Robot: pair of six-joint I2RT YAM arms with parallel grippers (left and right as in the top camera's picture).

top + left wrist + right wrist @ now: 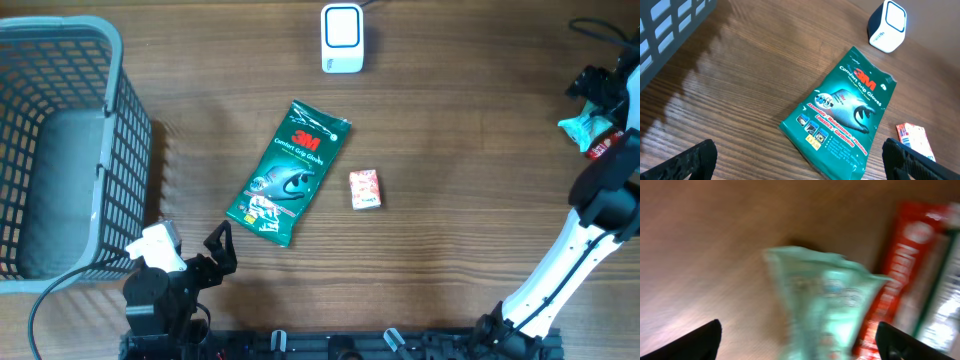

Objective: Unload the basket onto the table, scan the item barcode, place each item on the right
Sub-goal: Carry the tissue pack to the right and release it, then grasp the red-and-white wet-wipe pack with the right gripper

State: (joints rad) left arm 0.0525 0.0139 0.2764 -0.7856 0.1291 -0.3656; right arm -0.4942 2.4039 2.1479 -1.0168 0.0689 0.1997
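Observation:
A green 3M gloves pack (290, 172) lies flat mid-table, also in the left wrist view (845, 112). A small red-and-white box (364, 189) lies just right of it. The white scanner (342, 38) stands at the far edge. My left gripper (205, 258) hovers near the front left, open, its fingertips wide apart with the pack's lower corner ahead of them (800, 160). My right gripper (600, 95) is at the far right edge, open (800, 340), over a blurred teal packet (835, 305) that lies between the spread fingers. I cannot tell whether it touches them.
A grey slatted basket (60, 150) fills the left side, with its wall close to my left arm. A red packet (900, 265) lies beside the teal packet (582, 127) at the right edge. A cable runs from the scanner off the far edge.

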